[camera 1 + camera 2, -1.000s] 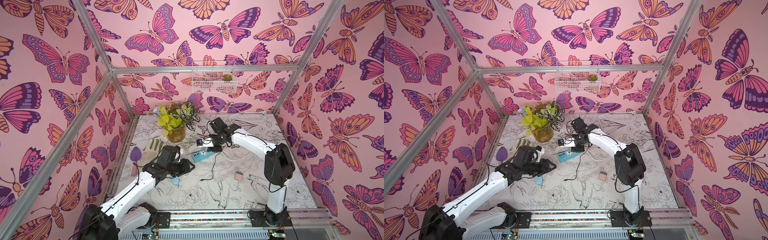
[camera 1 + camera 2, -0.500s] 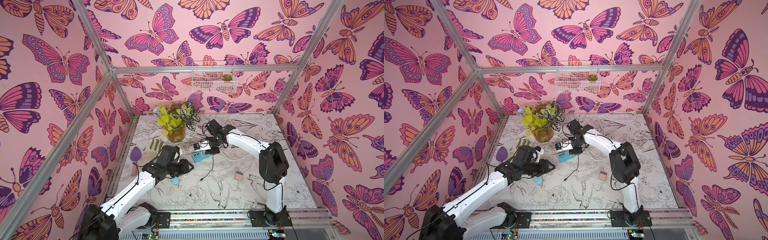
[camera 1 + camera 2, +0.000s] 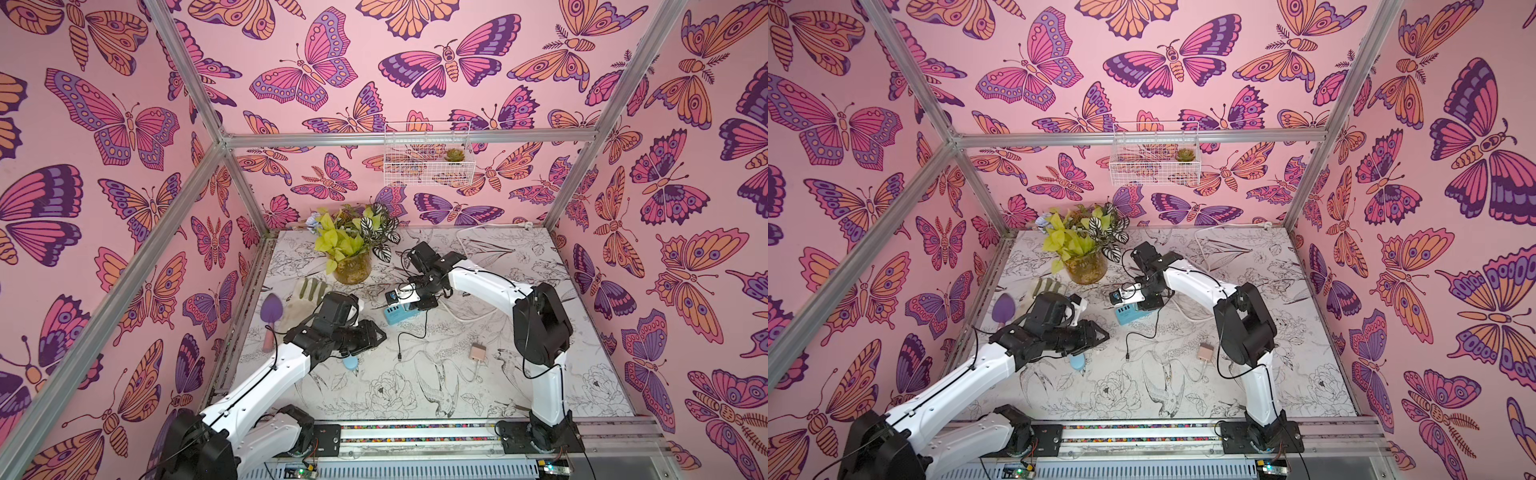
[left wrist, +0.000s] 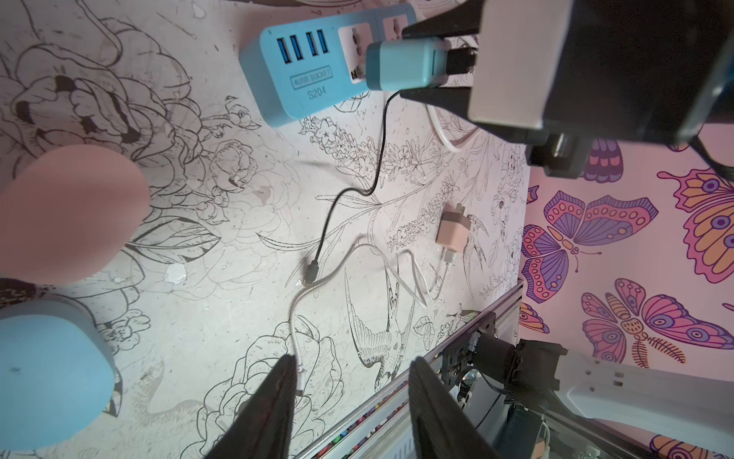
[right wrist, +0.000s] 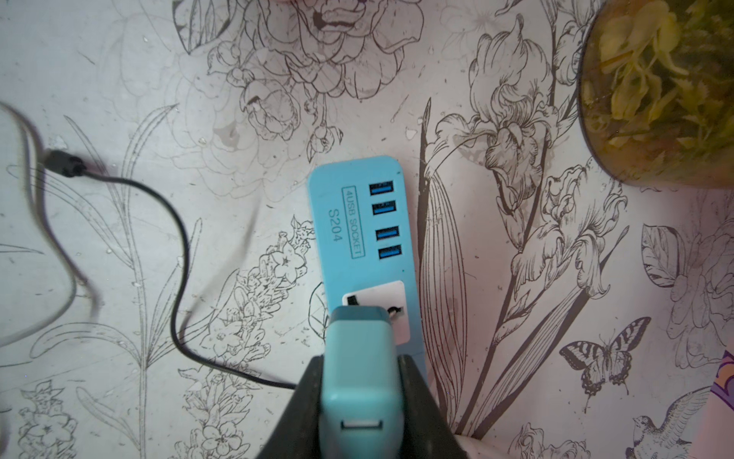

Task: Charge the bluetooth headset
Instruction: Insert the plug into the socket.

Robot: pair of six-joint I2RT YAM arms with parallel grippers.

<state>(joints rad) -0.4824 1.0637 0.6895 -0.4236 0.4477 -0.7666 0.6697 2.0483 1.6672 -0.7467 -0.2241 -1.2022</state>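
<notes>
Now we see the right tool, gripping the teal charger, shifted lower-left over the blue power strip; the left tool gapes empty.

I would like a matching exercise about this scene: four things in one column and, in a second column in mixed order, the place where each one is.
Things
1. teal charger
2. pink charger
3. purple trowel
4. small succulent

Places
A. in the wire basket on the back wall
B. between the jaws of the right gripper
C. loose on the table, white cable attached
D. beside the glove

Pairs: 1-B, 2-C, 3-D, 4-A
</notes>
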